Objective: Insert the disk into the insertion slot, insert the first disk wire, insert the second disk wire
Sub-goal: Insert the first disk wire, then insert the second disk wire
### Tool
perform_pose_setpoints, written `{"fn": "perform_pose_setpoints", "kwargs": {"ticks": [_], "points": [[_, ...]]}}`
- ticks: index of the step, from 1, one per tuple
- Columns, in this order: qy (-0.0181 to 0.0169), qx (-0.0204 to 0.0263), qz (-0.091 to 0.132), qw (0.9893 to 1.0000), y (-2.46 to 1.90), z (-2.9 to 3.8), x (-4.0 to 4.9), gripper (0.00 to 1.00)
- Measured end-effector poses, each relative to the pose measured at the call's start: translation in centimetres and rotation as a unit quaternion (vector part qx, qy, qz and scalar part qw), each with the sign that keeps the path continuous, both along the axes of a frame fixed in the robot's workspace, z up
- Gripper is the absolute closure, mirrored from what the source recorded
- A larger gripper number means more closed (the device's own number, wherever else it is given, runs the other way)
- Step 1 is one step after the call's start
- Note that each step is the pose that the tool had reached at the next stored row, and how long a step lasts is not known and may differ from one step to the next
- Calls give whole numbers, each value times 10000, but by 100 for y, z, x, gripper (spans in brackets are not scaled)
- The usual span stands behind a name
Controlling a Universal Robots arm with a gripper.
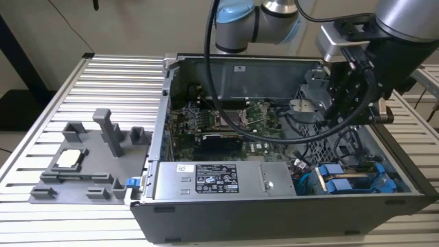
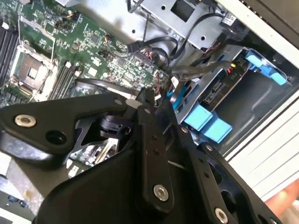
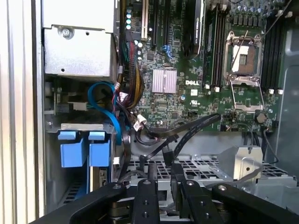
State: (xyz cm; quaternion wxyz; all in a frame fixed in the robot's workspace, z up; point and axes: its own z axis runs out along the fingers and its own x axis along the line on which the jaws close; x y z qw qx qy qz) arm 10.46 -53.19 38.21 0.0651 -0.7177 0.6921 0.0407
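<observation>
1. Exterior view: the open case [image 1: 288, 216] lies on the slatted worktop [image 1: 103, 87].
   - The end effector [image 1: 348, 110] hangs over the case's side at the exterior view's right, above the perforated slot [image 1: 312, 152].
   - The disk [image 1: 343, 184] appears seated in the slot in its blue frame, near the case's front corner, so I judge the step in hand to be a wire.
   - A loop of the arm's own cable [image 1: 274, 135] droops over the board [image 1: 226, 121]. Keep it from snagging as the arm lowers.

2. Second wrist view: the end effector [image 2: 145, 99] hovers well above the wires next to the board [image 2: 93, 42], beside the disk's blue tabs [image 2: 209, 123].
   - I cannot tell whether it is apart, together or clamped on a wire.
   - Black wires [image 2: 187, 72] curl near the slot. Line the plug up squarely with its socket and push straight in, without twisting.

3. First wrist view: the end effector [image 3: 163, 179] hovers above black wires [image 3: 191, 129] that cross the perforated metal [image 3: 201, 167].
   - The disk [image 3: 85, 148] is off to one side.
   - Move slowly, because loose loops could catch and tug the neighbouring connectors [image 3: 138, 126].
</observation>
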Motion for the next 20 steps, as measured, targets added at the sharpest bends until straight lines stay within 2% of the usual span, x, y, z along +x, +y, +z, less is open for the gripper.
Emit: {"fn": "perform_pose_setpoints", "kwargs": {"ticks": [3,8,16,19,20], "points": [[-2,0,12,10000,0,-7,-63,73],[-11,-2,28,10000,0,-49,-109,73],[-14,6,31,10000,0,-70,-118,73],[-13,10,31,10000,0,-70,-119,76],[-14,12,31,10000,0,-70,-118,83]]}}
